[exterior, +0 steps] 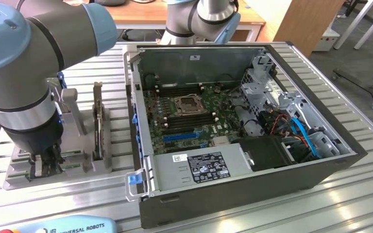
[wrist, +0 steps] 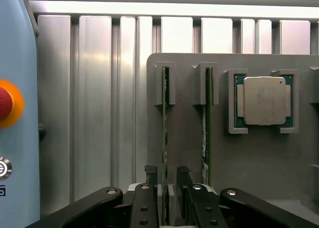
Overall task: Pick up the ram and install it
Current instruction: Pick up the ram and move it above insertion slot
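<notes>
The ram (wrist: 164,118) is a thin green circuit board standing on its long edge in a matte grey holder (wrist: 189,153), so that little more than its narrow upper edge shows. Its long axis runs straight away from the gripper (wrist: 167,174) across the holder, and its far end sits in a slotted grey post. A second stick (wrist: 207,118) of the same kind stands parallel just beside it, with a pale label on its face. Past that one, a square processor (wrist: 264,101) with a dull silver lid on a green board lies flat in its own framed pocket. The black fingers (wrist: 151,174), blocky and studded with small screws, stand spread with one on either side of the ram's near end; a gap shows on each side and they are not pinching it. The holder rests on a ribbed, shiny aluminium tabletop (wrist: 94,113). In the exterior view the arm hangs over the holder, to the exterior view's left of an open dark computer case (exterior: 316,179) with a green motherboard (exterior: 186,111) inside.
</notes>
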`<state>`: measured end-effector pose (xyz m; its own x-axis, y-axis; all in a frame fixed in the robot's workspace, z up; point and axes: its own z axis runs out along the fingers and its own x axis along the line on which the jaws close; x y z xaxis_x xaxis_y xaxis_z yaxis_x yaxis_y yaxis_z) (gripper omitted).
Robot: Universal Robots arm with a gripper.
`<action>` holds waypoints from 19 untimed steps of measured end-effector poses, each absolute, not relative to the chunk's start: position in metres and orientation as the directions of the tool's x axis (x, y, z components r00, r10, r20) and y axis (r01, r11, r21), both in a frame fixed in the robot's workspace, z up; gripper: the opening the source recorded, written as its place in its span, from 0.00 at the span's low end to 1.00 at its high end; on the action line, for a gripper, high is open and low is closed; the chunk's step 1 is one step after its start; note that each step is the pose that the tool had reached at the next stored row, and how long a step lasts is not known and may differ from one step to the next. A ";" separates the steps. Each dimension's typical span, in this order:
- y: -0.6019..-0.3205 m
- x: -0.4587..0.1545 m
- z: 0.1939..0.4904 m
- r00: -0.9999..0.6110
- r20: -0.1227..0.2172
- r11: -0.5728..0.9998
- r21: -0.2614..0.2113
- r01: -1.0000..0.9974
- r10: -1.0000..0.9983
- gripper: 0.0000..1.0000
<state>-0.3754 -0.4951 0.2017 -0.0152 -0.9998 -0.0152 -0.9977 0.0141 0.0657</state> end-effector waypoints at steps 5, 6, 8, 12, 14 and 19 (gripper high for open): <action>-0.495 -0.375 0.201 -0.012 -0.015 0.011 0.066 -0.998 -1.000 0.30; -0.495 -0.375 0.200 -0.010 -0.015 0.008 0.066 -0.998 -1.000 0.30; -0.495 -0.375 0.200 -0.001 -0.015 0.000 0.066 -0.998 -1.000 0.30; -0.495 -0.375 0.200 0.016 -0.015 -0.017 0.066 -0.998 -1.000 0.30; -0.495 -0.375 0.200 0.021 -0.015 -0.022 0.066 -0.998 -1.000 0.30; -0.495 -0.375 0.200 0.021 -0.016 -0.022 0.066 -0.998 -1.000 0.30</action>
<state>-0.3754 -0.4951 0.1996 0.0213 -0.9996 -0.0157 -0.9976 -0.0223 0.0656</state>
